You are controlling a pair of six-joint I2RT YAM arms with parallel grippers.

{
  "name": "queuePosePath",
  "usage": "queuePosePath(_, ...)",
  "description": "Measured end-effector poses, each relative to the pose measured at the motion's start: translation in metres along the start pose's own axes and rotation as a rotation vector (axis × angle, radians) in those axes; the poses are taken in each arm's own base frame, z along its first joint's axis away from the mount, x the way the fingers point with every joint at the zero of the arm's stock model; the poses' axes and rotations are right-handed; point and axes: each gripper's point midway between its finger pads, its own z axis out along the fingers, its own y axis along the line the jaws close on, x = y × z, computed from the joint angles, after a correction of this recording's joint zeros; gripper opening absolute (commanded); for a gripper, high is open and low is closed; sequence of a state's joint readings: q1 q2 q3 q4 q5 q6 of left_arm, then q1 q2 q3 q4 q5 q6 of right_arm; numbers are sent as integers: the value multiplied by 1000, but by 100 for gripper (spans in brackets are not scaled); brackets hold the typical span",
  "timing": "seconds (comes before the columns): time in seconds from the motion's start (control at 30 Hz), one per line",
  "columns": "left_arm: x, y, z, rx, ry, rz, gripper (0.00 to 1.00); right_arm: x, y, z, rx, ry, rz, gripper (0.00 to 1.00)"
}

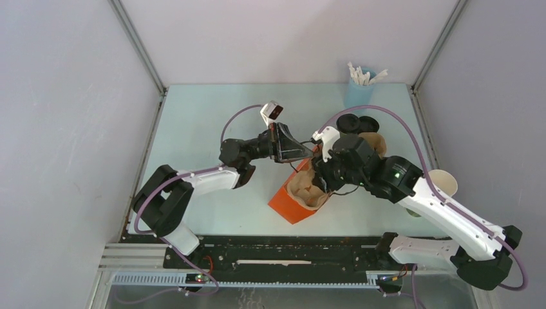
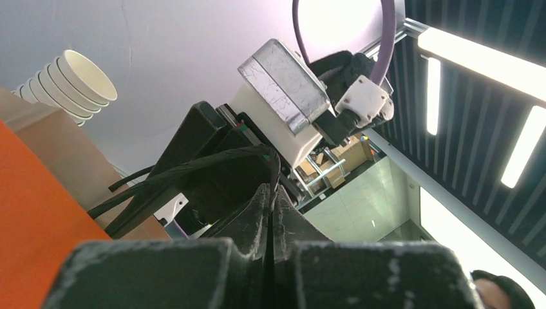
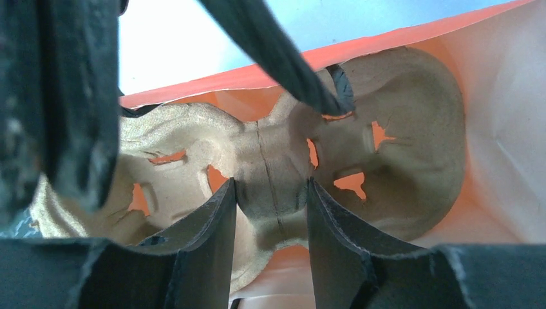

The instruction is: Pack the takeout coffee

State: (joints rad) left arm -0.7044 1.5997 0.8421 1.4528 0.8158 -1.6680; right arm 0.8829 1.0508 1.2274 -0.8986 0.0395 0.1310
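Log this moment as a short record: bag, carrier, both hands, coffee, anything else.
bag: orange bag, open at the top
carrier: pulp cup carrier inside the bag; the wells in view are empty
left hand: shut on the bag's black handle
right hand: down in the bag, closed on the carrier's middle ridge
coffee: two black lids beyond the right arm, outside the bag; cups beneath hidden
other: blue cup of white sticks at the far edge; stack of lidless cups

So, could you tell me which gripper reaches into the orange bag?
The right gripper, clamping the cup carrier; the left gripper only pinches the black handle outside.
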Motion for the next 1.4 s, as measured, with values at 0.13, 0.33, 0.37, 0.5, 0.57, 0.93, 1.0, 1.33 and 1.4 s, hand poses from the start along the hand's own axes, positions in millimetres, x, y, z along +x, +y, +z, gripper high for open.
queuePosePath(0.13, 0, 0, 0, -1, -2, 0, 0, 0, -5, 6, 66, 12, -16, 35)
queuePosePath(0.33, -2, 1, -2, -4, -6, 0, 0, 3, -16, 6, 140, 23, 4, 35)
queuePosePath(0.37, -1, 1, -2, -5, -6, -1, 0, 2, -18, 5, 144, 18, 14, 35)
queuePosePath(0.5, -1, 3, -3, -9, -7, -5, 0, -4, -25, -7, 160, -30, 55, 35)
queuePosePath(0.57, -1, 3, -3, -9, -7, -5, 0, -6, -29, -13, 166, -50, 74, 35)
queuePosePath(0.93, 0, 3, -3, -9, -7, -13, 0, -7, -28, -12, 223, -63, 39, 34)
queuePosePath(1.0, 0, 3, -3, -9, -7, -13, 0, -6, -30, -7, 249, -54, 27, 34)
queuePosePath(1.33, -1, 3, -3, -9, -10, -13, 0, -9, -35, 1, 307, -58, 29, 33)
queuePosePath(1.4, -1, 3, -3, -9, -10, -13, 0, -10, -37, 0, 306, -61, 51, 33)
